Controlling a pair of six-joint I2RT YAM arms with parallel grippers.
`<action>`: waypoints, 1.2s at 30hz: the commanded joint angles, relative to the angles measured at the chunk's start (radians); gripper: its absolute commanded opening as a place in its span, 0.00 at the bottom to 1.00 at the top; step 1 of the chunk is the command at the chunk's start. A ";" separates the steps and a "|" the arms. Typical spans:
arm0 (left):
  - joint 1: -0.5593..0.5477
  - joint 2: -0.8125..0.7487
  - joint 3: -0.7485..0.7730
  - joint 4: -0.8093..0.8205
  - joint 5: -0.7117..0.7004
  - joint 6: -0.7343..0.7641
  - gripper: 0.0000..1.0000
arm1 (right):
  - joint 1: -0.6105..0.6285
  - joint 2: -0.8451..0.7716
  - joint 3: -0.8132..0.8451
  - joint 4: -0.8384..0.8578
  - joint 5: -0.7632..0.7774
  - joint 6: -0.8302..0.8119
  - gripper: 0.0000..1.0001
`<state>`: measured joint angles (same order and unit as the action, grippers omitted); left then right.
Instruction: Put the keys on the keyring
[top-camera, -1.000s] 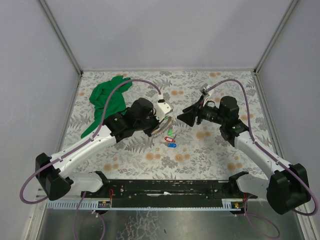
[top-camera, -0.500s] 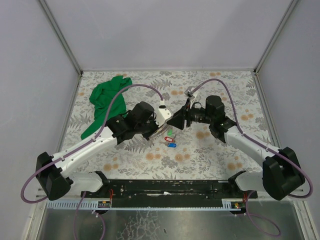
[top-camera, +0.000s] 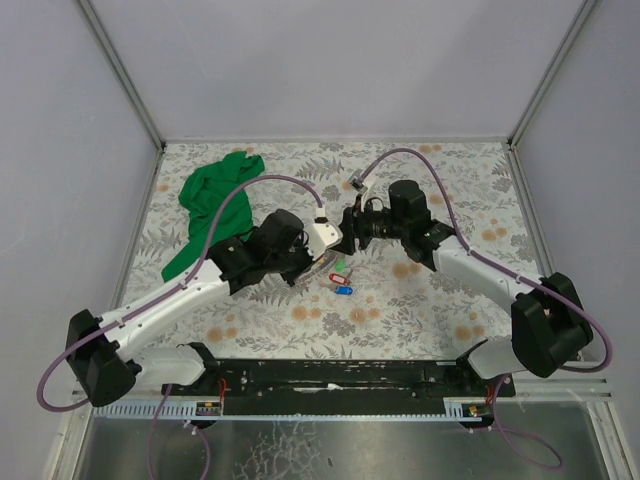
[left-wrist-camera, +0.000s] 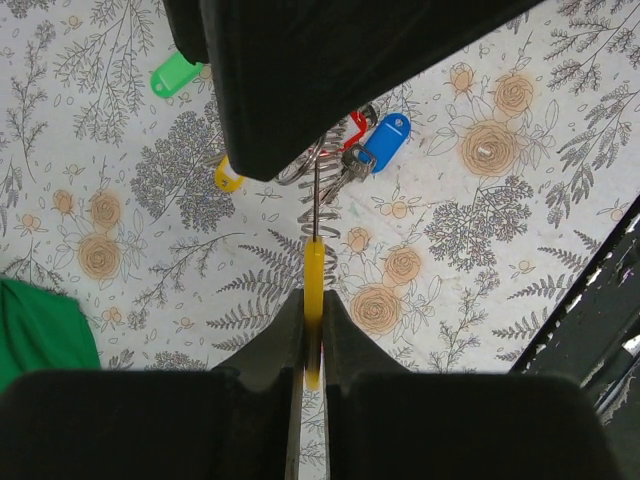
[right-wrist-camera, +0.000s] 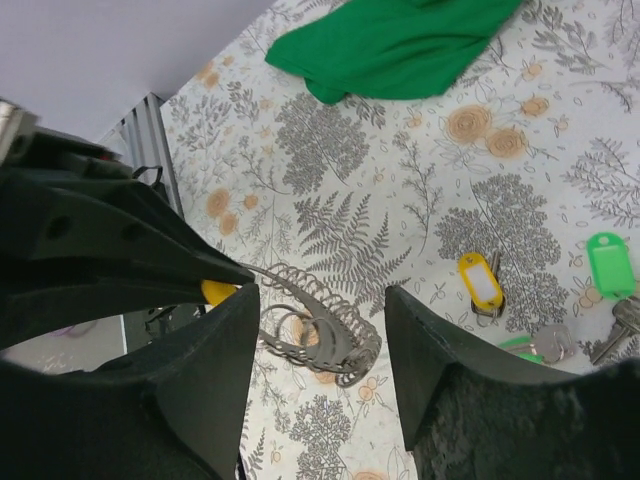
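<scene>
Centrally, the coiled wire keyring (right-wrist-camera: 335, 345) was pinched tight by the left gripper (left-wrist-camera: 312, 300); the right gripper (right-wrist-camera: 322, 300) was spread empty nearby; room was offered by floral tabletop (top-camera: 470, 180) upper right.

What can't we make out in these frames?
Top view: keyring mostly hidden under the left gripper and right gripper.
Left wrist: yellow piece pinched by the left gripper is edge-on, identity unclear; right gripper covers the ring's top.
Right wrist: keys at the right edge cut off by its finger.
</scene>
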<state>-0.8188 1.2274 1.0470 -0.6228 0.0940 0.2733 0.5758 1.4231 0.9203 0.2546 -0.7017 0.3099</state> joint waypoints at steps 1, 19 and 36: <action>-0.010 -0.036 -0.016 0.063 0.004 0.028 0.00 | 0.021 0.022 0.081 -0.133 0.054 -0.057 0.59; -0.020 -0.067 -0.054 0.081 -0.067 0.050 0.00 | 0.027 -0.080 0.130 -0.414 0.316 -0.155 0.53; -0.061 -0.045 -0.067 0.080 -0.105 0.069 0.00 | 0.078 0.024 0.236 -0.360 0.067 -0.068 0.56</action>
<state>-0.8650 1.1801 0.9833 -0.6121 0.0200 0.3222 0.6220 1.4223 1.0748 -0.0856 -0.5842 0.2337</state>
